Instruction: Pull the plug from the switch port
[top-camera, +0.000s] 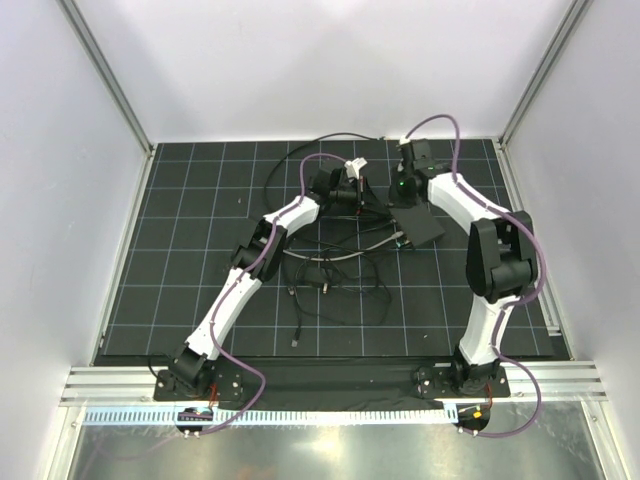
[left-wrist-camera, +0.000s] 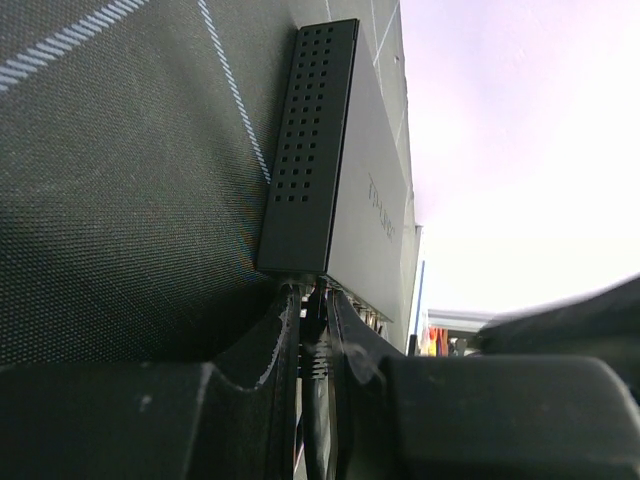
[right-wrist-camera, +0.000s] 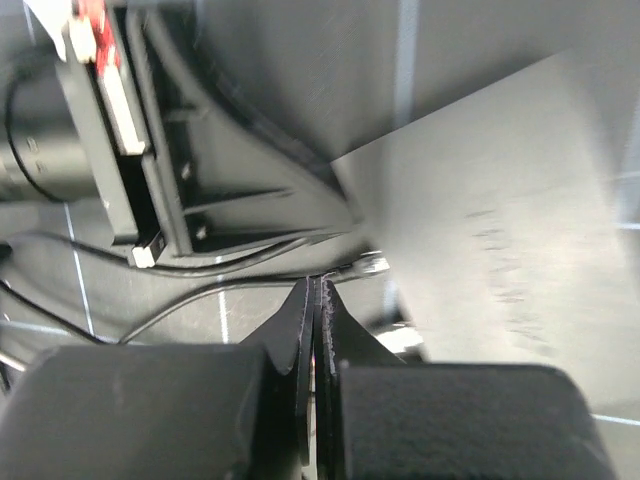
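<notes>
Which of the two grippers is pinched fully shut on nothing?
The right gripper: its fingers meet with nothing between. The left gripper is clamped on a plug at the edge of the black box.

Bright, even overhead light with soft shadows on the dark mat (top-camera: 180, 300). Right wrist view is motion-blurred; left wrist background washes out white.

Jaws on plug (left-wrist-camera: 316, 335) at switch (left-wrist-camera: 305, 140)
</notes>
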